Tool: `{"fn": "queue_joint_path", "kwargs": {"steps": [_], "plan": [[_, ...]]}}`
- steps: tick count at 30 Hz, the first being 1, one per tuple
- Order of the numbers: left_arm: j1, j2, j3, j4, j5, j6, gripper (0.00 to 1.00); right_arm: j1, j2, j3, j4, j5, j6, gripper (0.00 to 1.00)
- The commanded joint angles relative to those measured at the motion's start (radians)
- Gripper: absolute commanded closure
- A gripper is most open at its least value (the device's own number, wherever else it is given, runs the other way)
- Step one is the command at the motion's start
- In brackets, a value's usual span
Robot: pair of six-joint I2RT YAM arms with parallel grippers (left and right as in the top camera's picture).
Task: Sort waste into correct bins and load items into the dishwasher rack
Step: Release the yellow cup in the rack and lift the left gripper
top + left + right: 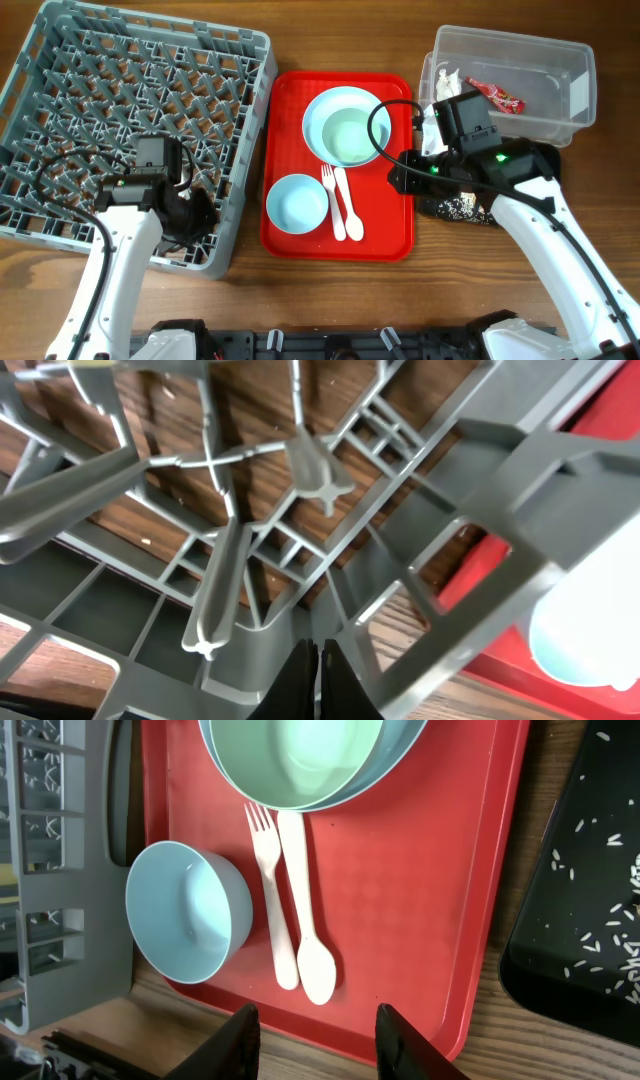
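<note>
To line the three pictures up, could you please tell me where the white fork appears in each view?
Overhead: the white fork lies centre frame on the red tray, just left of the spoon.
Left wrist: not in it.
Right wrist: the fork is left of centre, beside the small bowl.
Shared landmark: the red tray, which is a sliver at the right in the left wrist view and fills the right wrist view.

Bowls: 3, i.e. 1 big light blue bowl (347, 125) + 1 green bowl nested in it + 1 small light blue bowl (296, 201); cutlery: 1 white fork (272, 900) & 1 white spoon (303, 900). Containers: 1 grey rack (60, 90), 1 red tray (385, 215), 1 clear tub (585, 75), 1 black tray (560, 920). Waste: 1 red wrapper (497, 96), 1 white tissue (446, 82), plus pale crumbs (460, 205), too many & too small to count.
</note>
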Motion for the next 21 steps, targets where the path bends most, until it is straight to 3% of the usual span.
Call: {"fn": "queue_joint_path", "kwargs": {"steps": [1,21], "plan": [[-0.005,0.016,-0.016,0.000,0.006,0.000,0.96,-0.003,-0.014,0.021,0.000,0.021,-0.020,0.62],[-0.005,0.026,-0.016,0.011,0.137,0.001,0.96,-0.003,-0.014,0.021,0.000,0.021,-0.019,0.62]]}}
